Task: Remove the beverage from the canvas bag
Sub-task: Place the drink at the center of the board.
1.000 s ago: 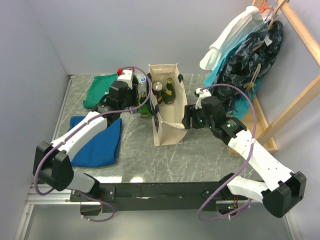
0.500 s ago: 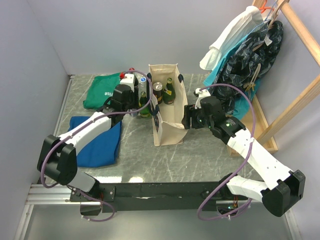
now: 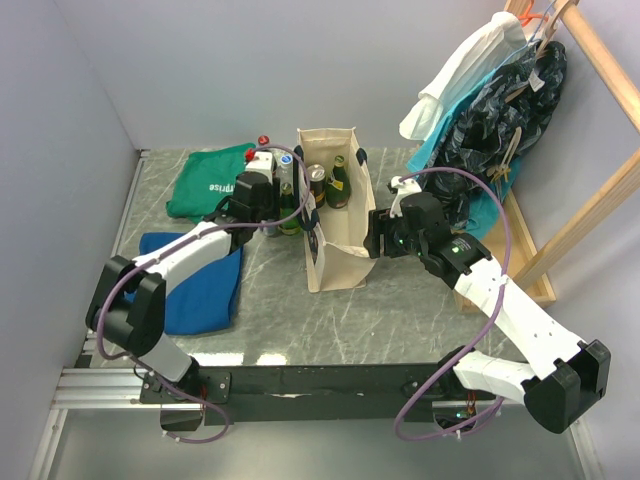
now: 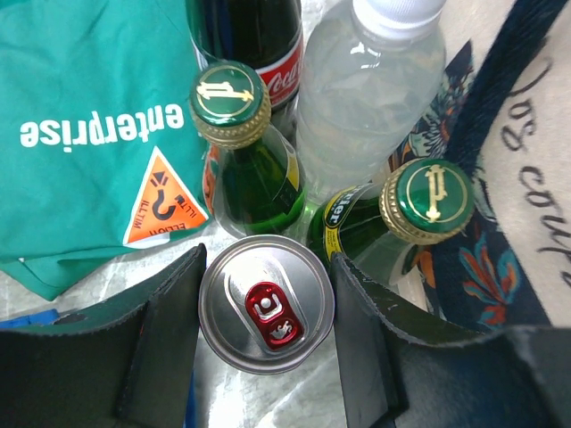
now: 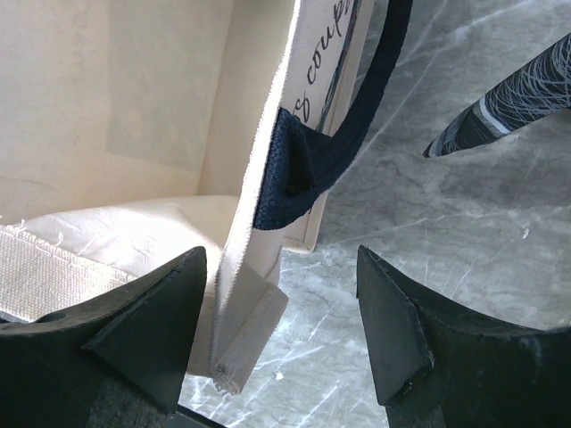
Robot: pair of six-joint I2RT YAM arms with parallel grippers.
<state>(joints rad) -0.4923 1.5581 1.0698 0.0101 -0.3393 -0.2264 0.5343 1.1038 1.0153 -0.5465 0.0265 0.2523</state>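
Note:
The cream canvas bag [image 3: 335, 262] stands upright mid-table with a can [image 3: 316, 173] and a green bottle [image 3: 338, 180] inside it. My left gripper [image 3: 272, 205] is outside the bag's left wall, among the drinks standing there. In the left wrist view it [image 4: 266, 357] is shut on a silver can with a red tab [image 4: 266, 303], fingers against both sides. My right gripper [image 5: 281, 294] is open astride the bag's right rim [image 5: 250, 232], one finger inside and one outside, below the navy handle [image 5: 330, 152].
Two green bottles [image 4: 230, 98] [image 4: 428, 201], a clear water bottle [image 4: 370, 89] and a cola bottle [image 4: 259, 36] crowd round the held can. A green cloth [image 3: 205, 180] and a blue cloth [image 3: 200, 290] lie at left. Clothes [image 3: 500, 100] hang on a wooden rack at right.
My left arm has swung its elbow inward and the gripper has shifted slightly right toward the bag, uncovering more of the green cloth. The right arm has not moved.

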